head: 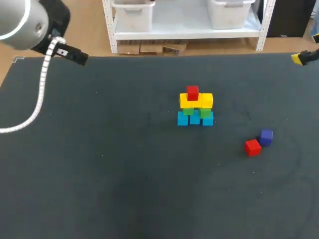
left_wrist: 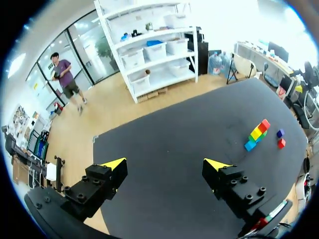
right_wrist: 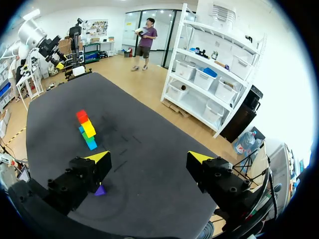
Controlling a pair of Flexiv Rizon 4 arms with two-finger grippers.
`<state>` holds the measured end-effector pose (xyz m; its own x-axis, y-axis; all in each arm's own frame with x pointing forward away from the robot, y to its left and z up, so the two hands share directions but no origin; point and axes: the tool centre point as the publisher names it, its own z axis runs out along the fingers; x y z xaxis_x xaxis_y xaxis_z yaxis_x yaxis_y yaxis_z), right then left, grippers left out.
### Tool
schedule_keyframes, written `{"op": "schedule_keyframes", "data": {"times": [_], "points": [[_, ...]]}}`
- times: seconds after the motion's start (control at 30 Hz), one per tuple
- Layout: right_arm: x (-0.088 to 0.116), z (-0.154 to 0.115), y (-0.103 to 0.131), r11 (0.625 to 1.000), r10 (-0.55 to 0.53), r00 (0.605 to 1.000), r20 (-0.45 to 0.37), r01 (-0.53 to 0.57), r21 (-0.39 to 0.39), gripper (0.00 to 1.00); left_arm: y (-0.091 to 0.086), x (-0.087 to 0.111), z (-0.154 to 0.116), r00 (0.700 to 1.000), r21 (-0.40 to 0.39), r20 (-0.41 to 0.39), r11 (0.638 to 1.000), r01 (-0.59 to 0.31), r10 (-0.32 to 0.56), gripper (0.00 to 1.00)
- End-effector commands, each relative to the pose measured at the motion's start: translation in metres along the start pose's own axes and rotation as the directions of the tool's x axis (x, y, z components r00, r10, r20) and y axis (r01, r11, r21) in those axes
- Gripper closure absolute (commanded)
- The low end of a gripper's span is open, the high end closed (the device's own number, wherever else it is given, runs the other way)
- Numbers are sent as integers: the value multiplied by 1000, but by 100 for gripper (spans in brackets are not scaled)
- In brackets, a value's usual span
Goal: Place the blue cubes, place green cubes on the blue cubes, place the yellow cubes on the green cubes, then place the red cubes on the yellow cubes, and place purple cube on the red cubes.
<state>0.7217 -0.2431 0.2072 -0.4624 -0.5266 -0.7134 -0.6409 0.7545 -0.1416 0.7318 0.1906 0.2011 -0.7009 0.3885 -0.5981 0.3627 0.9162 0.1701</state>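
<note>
At the upper left of the head frame the left arm [head: 22, 20] comes in over the corner of the counter [head: 99, 174], and a white spiral cable [head: 42, 84] hangs from it. Its wrist view shows the left jaws released: the left fingertips [left_wrist: 113, 163] stand wide apart with nothing between them, and the cubes are far ahead.

A bit right of the middle stands the stack [head: 195, 106]. It has three blue cubes [head: 195, 119] in a row running left to right, two green cubes [head: 205, 112] on them, three yellow cubes [head: 206, 100] above, and one red cube [head: 192, 92] on top, a little left of the middle. To the lower right, well apart from the stack, lies the loose red cube [head: 252, 147]. The purple cube [head: 266, 137] is just beside it, to its upper right.

At the upper right edge both right fingertips show, one of them cut off. The right jaws are released too and hold nothing.

I judge that the loose red cube goes next, onto the yellow layer beside the first red one. It lies in the right half, so the right arm seems nearer. A cube has no long axis, but the purple neighbour leaves little room on that side, so the jaws should close across the other two faces. The counter is dark, matte and flat
</note>
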Motion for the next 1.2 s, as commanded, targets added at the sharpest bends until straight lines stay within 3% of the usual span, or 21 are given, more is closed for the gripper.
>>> {"op": "schedule_keyframes", "data": {"times": [0.03,1.2], "points": [[1,-2,4,999,2,1000,-1,-2,39,0,8,4,-2,972,-16,235,1000,18,-14,0],[1,-2,4,999,2,1000,-1,-2,39,0,8,1,-4,965,11,261,1000,23,-25,0]]}}
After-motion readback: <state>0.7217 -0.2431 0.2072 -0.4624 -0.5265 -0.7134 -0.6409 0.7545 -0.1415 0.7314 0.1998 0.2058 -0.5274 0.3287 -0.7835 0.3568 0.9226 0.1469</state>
